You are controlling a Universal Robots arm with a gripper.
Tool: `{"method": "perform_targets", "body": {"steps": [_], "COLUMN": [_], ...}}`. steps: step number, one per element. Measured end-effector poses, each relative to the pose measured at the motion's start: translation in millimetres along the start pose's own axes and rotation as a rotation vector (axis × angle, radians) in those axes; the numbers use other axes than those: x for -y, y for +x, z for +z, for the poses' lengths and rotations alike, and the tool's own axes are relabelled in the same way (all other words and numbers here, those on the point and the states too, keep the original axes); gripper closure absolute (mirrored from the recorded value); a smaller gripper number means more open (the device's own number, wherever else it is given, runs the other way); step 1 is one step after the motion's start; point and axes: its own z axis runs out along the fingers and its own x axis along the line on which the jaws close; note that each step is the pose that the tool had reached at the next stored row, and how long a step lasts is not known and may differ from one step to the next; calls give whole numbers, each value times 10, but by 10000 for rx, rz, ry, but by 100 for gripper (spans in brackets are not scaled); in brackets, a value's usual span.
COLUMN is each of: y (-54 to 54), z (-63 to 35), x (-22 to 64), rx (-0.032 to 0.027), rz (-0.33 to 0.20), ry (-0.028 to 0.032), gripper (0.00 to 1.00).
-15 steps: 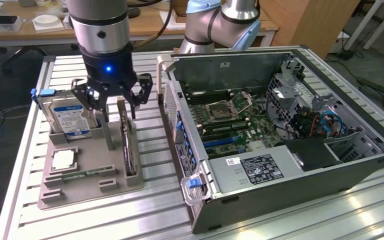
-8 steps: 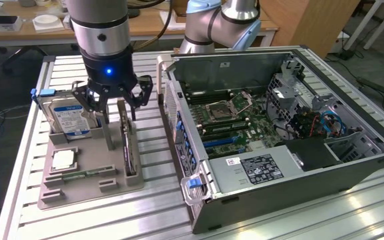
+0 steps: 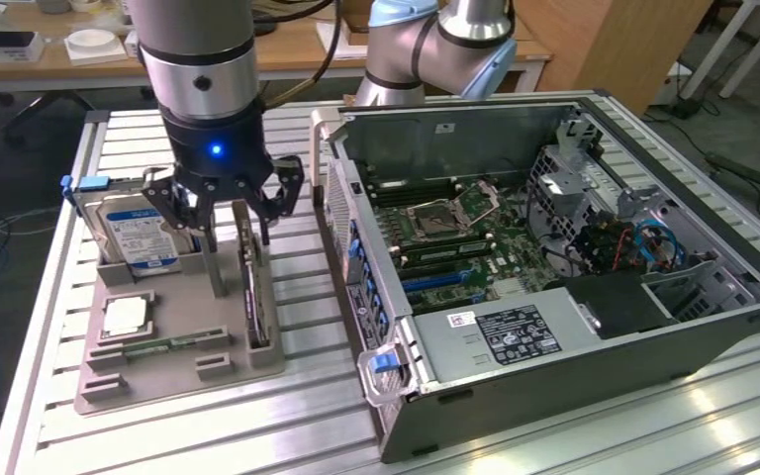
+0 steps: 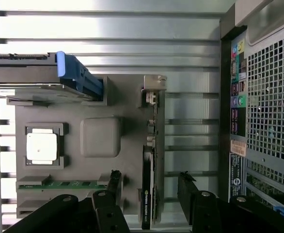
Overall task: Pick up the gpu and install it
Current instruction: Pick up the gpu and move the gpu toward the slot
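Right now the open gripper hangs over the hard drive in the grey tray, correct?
No. The open gripper hangs over the gpu, not the hard drive, in the grey tray; the wrist view shows it straddling the gpu.

Gripper [image 4: 150,177] jaws spread wide, one finger on each side of the gpu [image 4: 148,199], neither touching it. Gpu stands on edge in a slot of the grey tray [image 4: 127,104]. Beyond one finger, on the tray: memory strip [image 4: 59,184], cpu [image 4: 41,147], hard drive [image 4: 40,90] with blue handle [image 4: 76,73]. Beyond the other finger: perforated case [image 4: 270,121], apart from the tray.
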Motion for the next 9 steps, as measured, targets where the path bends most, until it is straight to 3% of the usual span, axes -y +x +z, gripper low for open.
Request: {"method": "perform_targets", "body": {"steps": [9], "y": [0], "z": [27], "x": [61], "rx": [2], "rz": [2], "ry": [-2], "gripper": [41]}}
